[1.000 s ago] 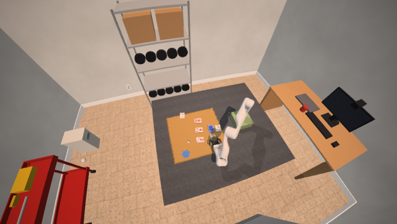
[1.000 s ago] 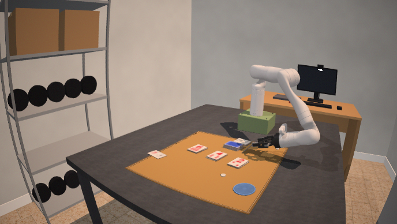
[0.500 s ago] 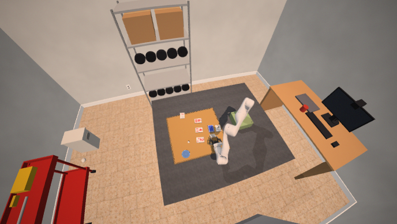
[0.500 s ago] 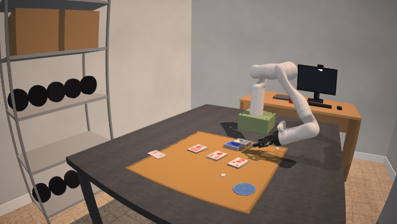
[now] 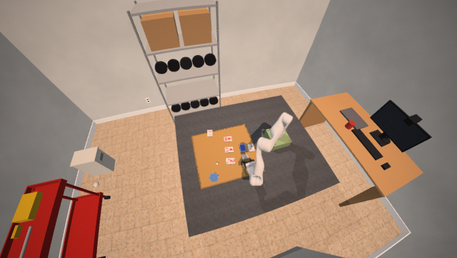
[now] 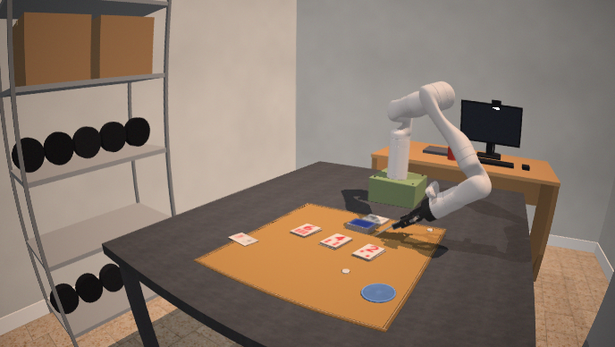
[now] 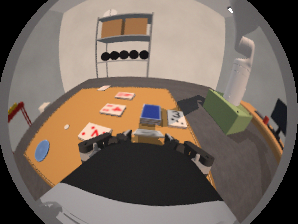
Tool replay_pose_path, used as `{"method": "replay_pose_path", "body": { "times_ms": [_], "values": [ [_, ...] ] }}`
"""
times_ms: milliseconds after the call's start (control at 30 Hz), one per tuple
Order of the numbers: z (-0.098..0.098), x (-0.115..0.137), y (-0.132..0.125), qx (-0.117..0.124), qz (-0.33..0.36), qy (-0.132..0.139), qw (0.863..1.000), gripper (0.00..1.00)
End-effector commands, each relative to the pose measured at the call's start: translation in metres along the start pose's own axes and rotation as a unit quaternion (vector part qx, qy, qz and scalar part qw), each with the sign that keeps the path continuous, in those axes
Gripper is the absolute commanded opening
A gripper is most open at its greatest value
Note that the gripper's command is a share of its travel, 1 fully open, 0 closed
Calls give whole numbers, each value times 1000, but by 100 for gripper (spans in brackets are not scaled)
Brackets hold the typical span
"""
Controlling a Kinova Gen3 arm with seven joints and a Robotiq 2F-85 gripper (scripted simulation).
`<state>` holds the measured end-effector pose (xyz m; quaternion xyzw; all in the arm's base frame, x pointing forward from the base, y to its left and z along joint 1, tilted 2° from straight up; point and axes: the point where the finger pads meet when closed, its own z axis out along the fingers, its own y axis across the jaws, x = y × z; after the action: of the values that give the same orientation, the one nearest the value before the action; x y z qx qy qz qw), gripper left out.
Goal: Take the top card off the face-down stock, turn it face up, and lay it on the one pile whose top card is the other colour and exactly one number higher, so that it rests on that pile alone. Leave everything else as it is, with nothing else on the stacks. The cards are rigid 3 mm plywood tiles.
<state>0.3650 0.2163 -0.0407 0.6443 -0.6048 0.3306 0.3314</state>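
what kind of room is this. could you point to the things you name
Perhaps a workshop or lab room: a robot arm [image 5: 266, 145] [image 6: 460, 148] [image 7: 239, 80] at a dark table [image 5: 206, 213] [image 6: 201, 237], metal shelving [image 5: 218, 66] [image 6: 167, 112] [image 7: 150, 50], and a computer desk [image 5: 398, 179] [image 6: 543, 172].

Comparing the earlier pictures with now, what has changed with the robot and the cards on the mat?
The lower end of the arm has risen, so the gripper now slants more steeply down toward the mat. A pale card is between its fingers; whether it was grasped earlier, I cannot tell. The blue-backed stock and the red-numbered piles stayed put.
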Motion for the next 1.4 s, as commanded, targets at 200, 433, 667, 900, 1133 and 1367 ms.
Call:
{"method": "replay_pose_path", "body": {
  "times_ms": [200,433,667,900,1133,1367],
  "values": [
    [-4,8,-4,0,5,-47,999,71],
    [-4,7,-4,0,5,-99,995,71],
    [-4,6,-4,0,5,-138,990,71],
    [-3,5,-4,0,5,-193,981,71],
    [-3,4,-4,0,5,-249,969,71],
    [-2,3,-4,0,5,-288,958,71]
  ]
}}
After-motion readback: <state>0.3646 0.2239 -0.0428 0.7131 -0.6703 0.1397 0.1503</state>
